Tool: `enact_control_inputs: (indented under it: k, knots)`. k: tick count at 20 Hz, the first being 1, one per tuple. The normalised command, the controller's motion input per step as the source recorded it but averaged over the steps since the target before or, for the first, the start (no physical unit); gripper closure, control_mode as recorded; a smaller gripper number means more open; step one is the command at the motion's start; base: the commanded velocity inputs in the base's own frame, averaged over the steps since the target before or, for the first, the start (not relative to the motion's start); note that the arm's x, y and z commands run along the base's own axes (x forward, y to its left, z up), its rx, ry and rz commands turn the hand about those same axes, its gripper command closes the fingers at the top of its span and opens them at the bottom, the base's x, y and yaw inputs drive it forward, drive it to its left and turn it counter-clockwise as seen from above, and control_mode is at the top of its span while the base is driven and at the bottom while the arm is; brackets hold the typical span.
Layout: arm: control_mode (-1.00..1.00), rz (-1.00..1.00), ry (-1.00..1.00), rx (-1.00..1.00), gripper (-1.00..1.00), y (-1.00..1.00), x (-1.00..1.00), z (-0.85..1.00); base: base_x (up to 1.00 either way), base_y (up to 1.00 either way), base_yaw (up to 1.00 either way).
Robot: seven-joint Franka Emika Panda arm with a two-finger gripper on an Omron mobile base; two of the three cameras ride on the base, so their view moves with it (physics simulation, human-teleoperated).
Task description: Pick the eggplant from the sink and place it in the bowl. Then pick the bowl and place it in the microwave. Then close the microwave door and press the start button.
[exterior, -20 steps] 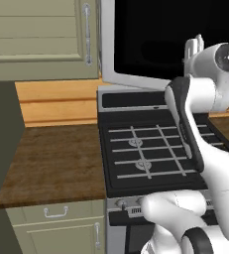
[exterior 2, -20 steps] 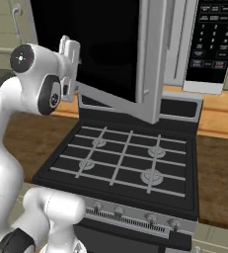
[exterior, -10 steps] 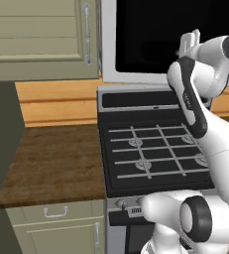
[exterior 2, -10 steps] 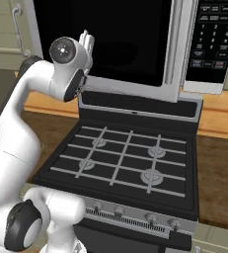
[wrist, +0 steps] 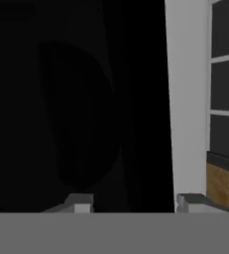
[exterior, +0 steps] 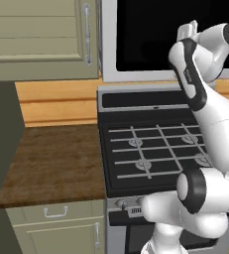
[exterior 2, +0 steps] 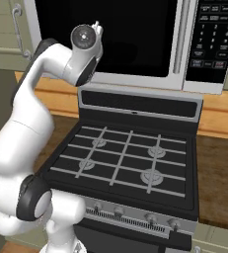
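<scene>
Now hand (wrist: 131,201) against microwave door (wrist: 86,99)

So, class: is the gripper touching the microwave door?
Cannot tell. In the hand view the gripper faces the microwave door closely, but no contact or gap shows plainly; the base views hide the fingertips behind the arm.

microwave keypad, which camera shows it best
The right base view: the microwave's keypad sits in full sight to the right of the closed door, button rows visible. The left base view shows the door glass with the arm covering the right side. The hand view looks close at dark glass and grey frame.
</scene>
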Motion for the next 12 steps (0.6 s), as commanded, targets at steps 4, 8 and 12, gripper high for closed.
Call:
enact_control_inputs:
  k: [4, 8, 12]
  knots:
    - [-1.00, 0.02, 0.01, 0.01, -1.00, -0.10, 0.24, -0.03, 0.00, 0.00, 0.00]
    - [-1.00, 0.00, -0.02, 0.06, -1.00, -0.90, -0.42, -0.13, 0.00, 0.00, 0.00]
    - [-1.00, 0.00, -0.06, 0.11, -1.00, -1.00, -0.77, -0.04, 0.00, 0.00, 0.00]
